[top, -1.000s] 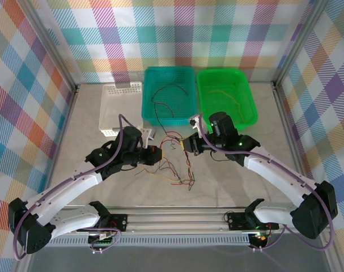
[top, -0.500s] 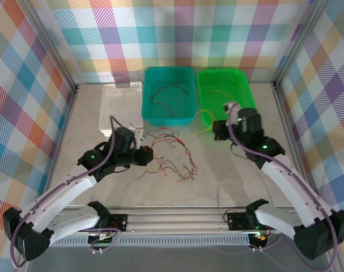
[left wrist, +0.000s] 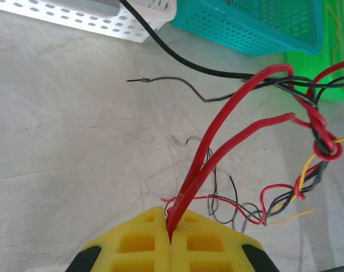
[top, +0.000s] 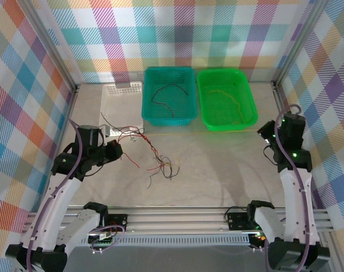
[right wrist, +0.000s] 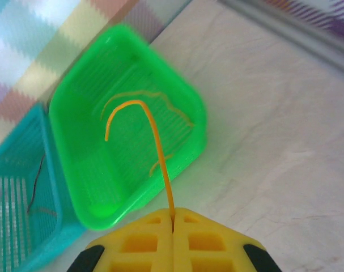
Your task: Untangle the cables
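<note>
The cables lie as a loose tangle (top: 156, 154) of red, black and yellow wires on the table left of centre. My left gripper (top: 113, 151) sits at the tangle's left end, shut on a red cable (left wrist: 228, 113) doubled between its yellow fingers (left wrist: 139, 241). That red cable runs to a twisted knot (left wrist: 325, 141) with black and yellow wires. My right gripper (top: 266, 134) is far right, shut on a thin orange-yellow cable (right wrist: 160, 153). That cable (top: 206, 131) stretches left in front of the baskets; its near end curls free in the right wrist view.
A teal basket (top: 169, 70) at the back holds a dark cable (top: 166, 93). Beside it a green basket (top: 224, 72) holds a yellow cable (top: 225, 93). A white basket (top: 116, 93) stands back left. Checked walls and metal posts enclose the table.
Both arms have drawn apart, the left one to the left and the right one far right. The tangle has stretched out, and the orange-yellow cable has been pulled taut but still runs into it.
</note>
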`<state>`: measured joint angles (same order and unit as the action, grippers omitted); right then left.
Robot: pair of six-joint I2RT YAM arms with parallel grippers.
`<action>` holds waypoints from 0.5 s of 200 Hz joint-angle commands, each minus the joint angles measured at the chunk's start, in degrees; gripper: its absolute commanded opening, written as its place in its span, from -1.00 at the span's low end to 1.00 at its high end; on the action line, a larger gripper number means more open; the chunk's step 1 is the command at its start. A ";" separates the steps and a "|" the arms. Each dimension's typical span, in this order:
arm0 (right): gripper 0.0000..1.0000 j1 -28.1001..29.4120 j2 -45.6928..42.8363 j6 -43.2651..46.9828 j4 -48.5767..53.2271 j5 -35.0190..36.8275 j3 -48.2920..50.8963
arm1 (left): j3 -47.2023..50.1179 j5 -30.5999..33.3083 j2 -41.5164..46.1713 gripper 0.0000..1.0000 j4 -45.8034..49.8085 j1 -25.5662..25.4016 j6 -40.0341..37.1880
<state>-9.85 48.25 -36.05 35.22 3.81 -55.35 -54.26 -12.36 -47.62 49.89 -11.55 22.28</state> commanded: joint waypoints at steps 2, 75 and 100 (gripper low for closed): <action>-1.00 -4.94 -3.79 -9.35 2.45 0.59 -0.46 | 0.17 1.56 1.17 -1.00 2.96 1.26 -1.54; -1.00 -3.10 -8.86 -4.25 11.86 3.72 -20.08 | 1.95 3.18 0.74 -1.00 1.21 1.44 -1.85; -1.00 -1.69 -10.27 -2.94 12.64 -1.95 -26.10 | 2.31 2.62 0.17 -1.00 0.86 1.44 -1.82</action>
<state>-12.45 38.89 -41.60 44.73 5.15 -76.44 -52.95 -10.61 -47.11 50.92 -11.05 21.34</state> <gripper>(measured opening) 0.065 0.041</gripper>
